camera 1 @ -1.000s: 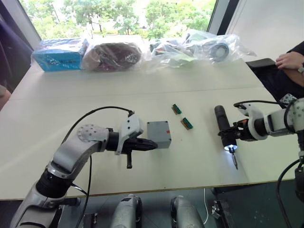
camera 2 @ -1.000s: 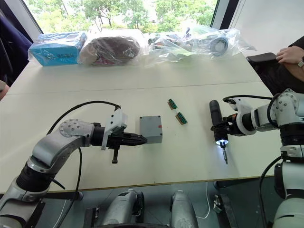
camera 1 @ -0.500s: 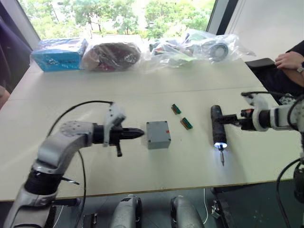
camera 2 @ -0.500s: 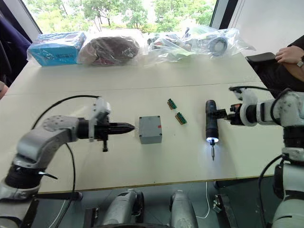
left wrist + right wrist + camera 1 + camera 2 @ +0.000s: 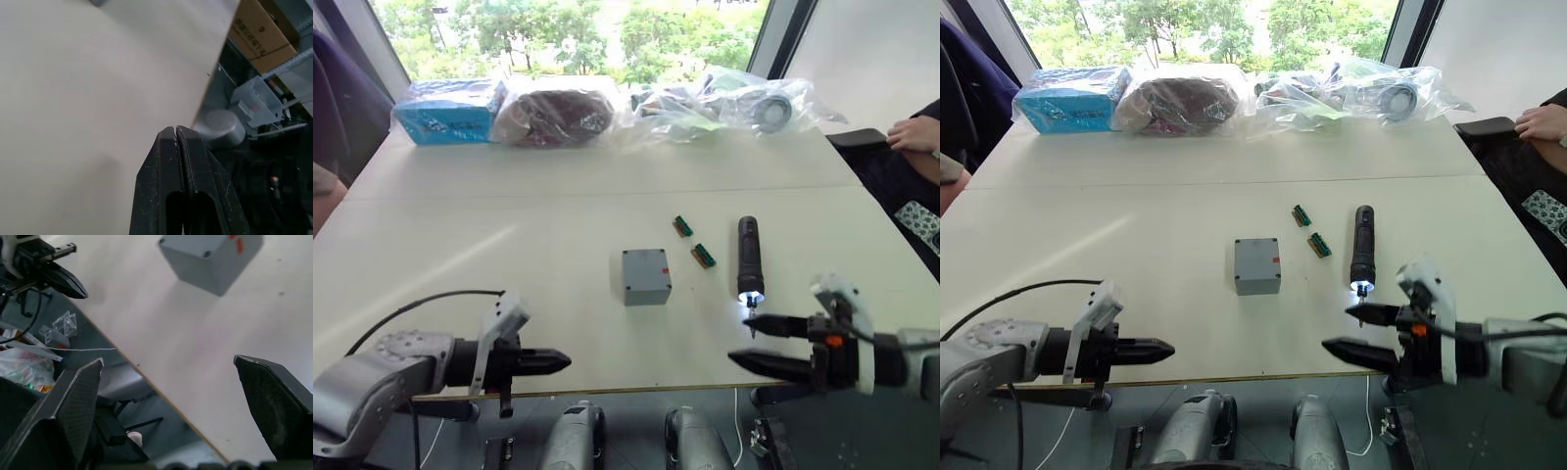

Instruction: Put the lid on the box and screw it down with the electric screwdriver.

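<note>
The grey box [image 5: 646, 276] stands mid-table, its top closed and flat with a red mark and a corner screw hole [image 5: 208, 254]; I cannot tell the lid apart from it. To its right lies the dark electric screwdriver [image 5: 748, 257], free on the table, its lit tip toward the front edge. My right gripper [image 5: 740, 339] hovers open and empty just in front of that tip. My left gripper [image 5: 563, 361] is shut on nothing at the front edge, well to the left of the box; the left wrist view shows its fingers [image 5: 175, 147] pressed together.
Two small green connectors [image 5: 682, 225] [image 5: 703, 256] lie between box and screwdriver. A blue carton [image 5: 445, 110] and several plastic bags [image 5: 724, 98] line the far edge. A person's hand [image 5: 915, 132] rests at the far right, and another person's arm [image 5: 323, 186] shows at the left.
My right gripper let go of the screwdriver, which now lies on the table, and drew back to the front edge, open. My left gripper pulled away from the box toward the front edge.
</note>
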Tool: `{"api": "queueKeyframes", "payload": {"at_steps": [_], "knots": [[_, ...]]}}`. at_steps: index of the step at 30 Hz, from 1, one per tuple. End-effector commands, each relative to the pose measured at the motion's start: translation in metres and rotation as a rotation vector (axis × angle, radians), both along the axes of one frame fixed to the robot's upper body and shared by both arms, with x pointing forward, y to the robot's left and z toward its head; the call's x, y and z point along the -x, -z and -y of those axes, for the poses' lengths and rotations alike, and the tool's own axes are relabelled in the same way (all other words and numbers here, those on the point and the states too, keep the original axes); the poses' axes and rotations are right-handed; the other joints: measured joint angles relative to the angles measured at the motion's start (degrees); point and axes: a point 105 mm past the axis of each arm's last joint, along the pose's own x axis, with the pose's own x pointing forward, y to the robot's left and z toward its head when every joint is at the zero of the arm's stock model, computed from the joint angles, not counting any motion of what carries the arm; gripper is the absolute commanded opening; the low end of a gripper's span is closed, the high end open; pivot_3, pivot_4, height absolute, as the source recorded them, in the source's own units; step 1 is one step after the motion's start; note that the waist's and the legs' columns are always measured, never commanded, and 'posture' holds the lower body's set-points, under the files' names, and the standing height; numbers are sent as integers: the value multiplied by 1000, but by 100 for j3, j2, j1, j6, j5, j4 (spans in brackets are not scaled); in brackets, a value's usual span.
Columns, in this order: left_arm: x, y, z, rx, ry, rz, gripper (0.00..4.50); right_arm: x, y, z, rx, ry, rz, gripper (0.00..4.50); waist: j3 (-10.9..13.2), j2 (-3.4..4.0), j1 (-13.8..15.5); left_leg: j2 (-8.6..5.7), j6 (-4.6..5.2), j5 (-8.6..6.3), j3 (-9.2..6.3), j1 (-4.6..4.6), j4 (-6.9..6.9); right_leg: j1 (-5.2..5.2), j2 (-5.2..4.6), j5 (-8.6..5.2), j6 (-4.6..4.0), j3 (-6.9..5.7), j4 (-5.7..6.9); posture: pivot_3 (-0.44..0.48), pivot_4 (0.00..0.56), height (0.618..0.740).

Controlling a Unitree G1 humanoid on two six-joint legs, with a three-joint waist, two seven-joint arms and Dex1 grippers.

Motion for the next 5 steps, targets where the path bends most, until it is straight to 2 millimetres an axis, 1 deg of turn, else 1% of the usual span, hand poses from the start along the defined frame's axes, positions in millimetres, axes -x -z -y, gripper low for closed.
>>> {"api": "queueKeyframes", "payload": {"at_steps": [1, 5], "knots": [[4, -7, 2, 5, 9, 29, 0, 10, -2, -6, -6, -41, 53, 4474, 0, 1, -7, 0, 0, 0, 2, 0, 0, -1, 0, 0, 0, 2, 0, 0, 150, 740], [0, -8, 4, 23, -17, 53, 0, 15, 9, -4, 52, -59, 46, 4474, -3, -2, -10, 1, 0, 0, 2, 2, 0, -3, -1, 1, -2, 2, 0, 0, 150, 740]]}}
